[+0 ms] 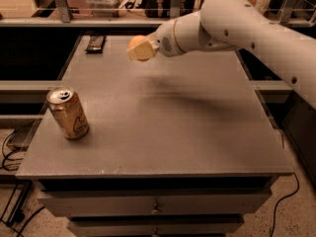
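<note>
The gripper [140, 49] hung over the far left of the table [197, 132], clear of its top, judging by the shadow beneath. A rounded orange shape [135, 41] showed at its tip, but I could not tell whether it was clamped there. The soda can [68, 113] stood upright near left, well apart, and a dark flat object [95, 43] lay far left.

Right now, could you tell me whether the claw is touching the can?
Apart. The camera view shows the claw over the far part of the table and the can upright near its front left edge, with a stretch of tabletop between them.
</note>
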Tool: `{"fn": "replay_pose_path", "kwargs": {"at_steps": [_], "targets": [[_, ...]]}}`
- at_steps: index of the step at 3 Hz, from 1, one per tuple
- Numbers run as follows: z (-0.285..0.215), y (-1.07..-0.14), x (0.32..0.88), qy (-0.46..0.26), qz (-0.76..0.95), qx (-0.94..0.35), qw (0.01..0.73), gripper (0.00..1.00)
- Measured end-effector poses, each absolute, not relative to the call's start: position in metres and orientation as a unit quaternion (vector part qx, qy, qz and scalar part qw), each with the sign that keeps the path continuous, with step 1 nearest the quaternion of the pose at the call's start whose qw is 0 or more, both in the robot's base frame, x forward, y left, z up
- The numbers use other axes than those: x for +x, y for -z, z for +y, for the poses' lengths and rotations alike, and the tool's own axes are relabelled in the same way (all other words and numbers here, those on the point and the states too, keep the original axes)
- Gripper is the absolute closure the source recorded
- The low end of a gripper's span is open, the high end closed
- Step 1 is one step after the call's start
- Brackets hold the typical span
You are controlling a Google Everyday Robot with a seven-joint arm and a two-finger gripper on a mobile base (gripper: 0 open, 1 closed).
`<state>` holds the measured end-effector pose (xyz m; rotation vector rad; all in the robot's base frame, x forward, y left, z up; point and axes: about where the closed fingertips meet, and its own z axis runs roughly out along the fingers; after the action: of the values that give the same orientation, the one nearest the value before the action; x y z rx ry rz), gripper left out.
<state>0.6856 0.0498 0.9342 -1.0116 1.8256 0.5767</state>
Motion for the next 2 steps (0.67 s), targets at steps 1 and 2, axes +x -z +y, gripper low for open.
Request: {"fn": "replay_pose_path", "kwargs": {"at_steps": [1,2], "targets": [[0.049,-0.934,0.685,-0.235,0.745,-0.412,0.469,1.00],[0.077,-0.927,0.701,-0.247,0.742,-0.409,0.470,1.00]]}}
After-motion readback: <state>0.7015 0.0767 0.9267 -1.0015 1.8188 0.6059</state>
